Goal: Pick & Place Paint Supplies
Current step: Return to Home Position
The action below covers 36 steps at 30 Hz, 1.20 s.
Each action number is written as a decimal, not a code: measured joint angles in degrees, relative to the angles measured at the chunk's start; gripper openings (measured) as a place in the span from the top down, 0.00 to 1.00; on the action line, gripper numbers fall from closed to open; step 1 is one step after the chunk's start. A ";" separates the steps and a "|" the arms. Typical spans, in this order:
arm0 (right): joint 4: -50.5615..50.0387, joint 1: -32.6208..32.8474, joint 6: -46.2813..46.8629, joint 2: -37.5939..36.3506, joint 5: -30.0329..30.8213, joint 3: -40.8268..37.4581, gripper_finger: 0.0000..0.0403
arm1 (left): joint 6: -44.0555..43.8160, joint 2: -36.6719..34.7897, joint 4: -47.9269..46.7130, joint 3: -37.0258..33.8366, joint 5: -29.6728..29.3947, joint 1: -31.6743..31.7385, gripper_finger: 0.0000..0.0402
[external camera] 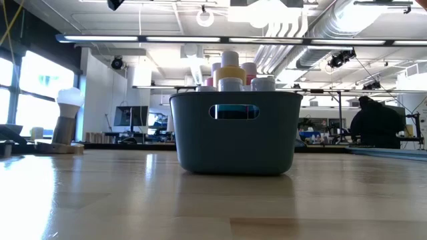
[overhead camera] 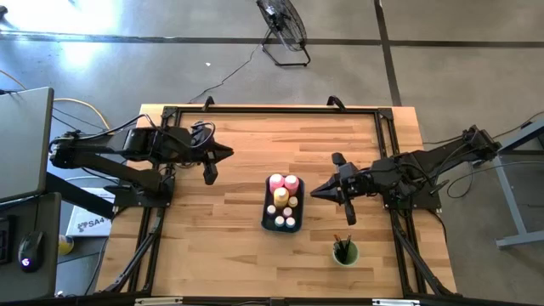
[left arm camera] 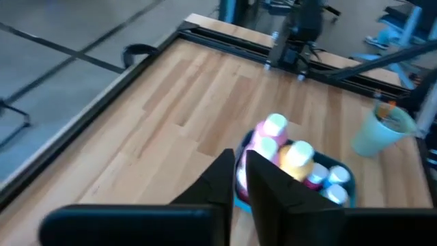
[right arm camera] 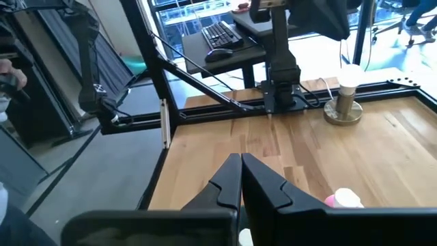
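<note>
The blue-grey tray (overhead camera: 265, 218) stands on the table's middle. In it stand two pink squeeze bottles (overhead camera: 284, 182), a yellow one (overhead camera: 280, 197) and several pale-capped jars (overhead camera: 285, 219). Brown-handled paintbrushes (overhead camera: 343, 244) stick up out of the green cup (overhead camera: 345, 253) near the front edge. My left gripper (overhead camera: 228, 154) hangs shut above the table, left of the tray, with nothing between its fingers (left arm camera: 240, 171). My right gripper (overhead camera: 314, 193) hangs shut just right of the tray, also holding nothing (right arm camera: 240, 174). The low view shows the tray (external camera: 233, 143) with the bottle tops above its rim.
A small wooden stand with a pale top (right arm camera: 345, 101) sits on the table near the left arm's base. Black frame rails (overhead camera: 272, 110) run along the table's far and side edges. Bare wood lies left of the tray and in front of it.
</note>
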 joint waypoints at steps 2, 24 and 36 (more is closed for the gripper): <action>0.00 0.01 0.01 0.00 0.08 0.00 0.99 | 0.00 0.00 0.00 0.00 1.37 0.02 0.95; -0.04 0.17 0.28 0.00 -4.73 0.00 0.99 | -1.02 0.00 -0.37 -0.02 6.91 0.02 0.97; -0.04 0.07 -8.35 0.00 -3.41 -0.02 0.99 | 4.93 0.02 1.54 -0.02 3.79 0.00 0.97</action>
